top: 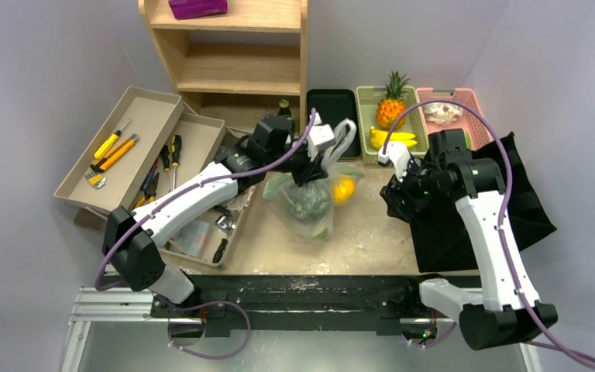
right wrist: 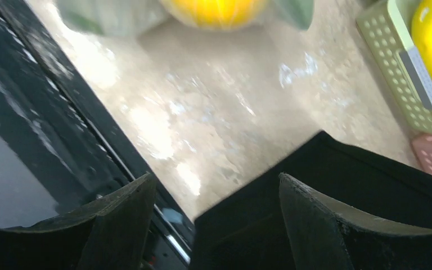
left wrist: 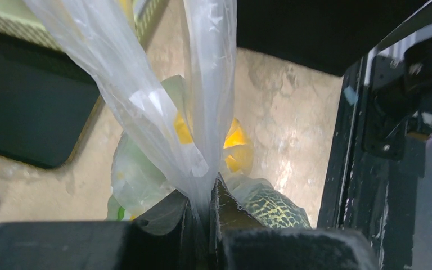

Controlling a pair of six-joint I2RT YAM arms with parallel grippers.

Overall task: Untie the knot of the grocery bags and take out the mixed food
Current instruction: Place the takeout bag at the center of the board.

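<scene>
**At mid-table, plastic bag pinched by its handles**

Near the centre of the table [top: 356,244], the see-through plastic bag [top: 310,209] stands with its handles drawn up into the left gripper [left wrist: 201,194]. That gripper's jaws are clamped together on the gathered plastic. Through the film show a netted green melon [left wrist: 273,207] and a yellow citrus [top: 343,188], both inside the bag. To the right, the black cloth bag [top: 515,194] stands upright on the table. The right gripper [right wrist: 216,205] hovers over that bag's left edge, its jaws wide apart with nothing between them. At the back sit a green basket [top: 362,116] and a pink basket [top: 474,105].
</scene>
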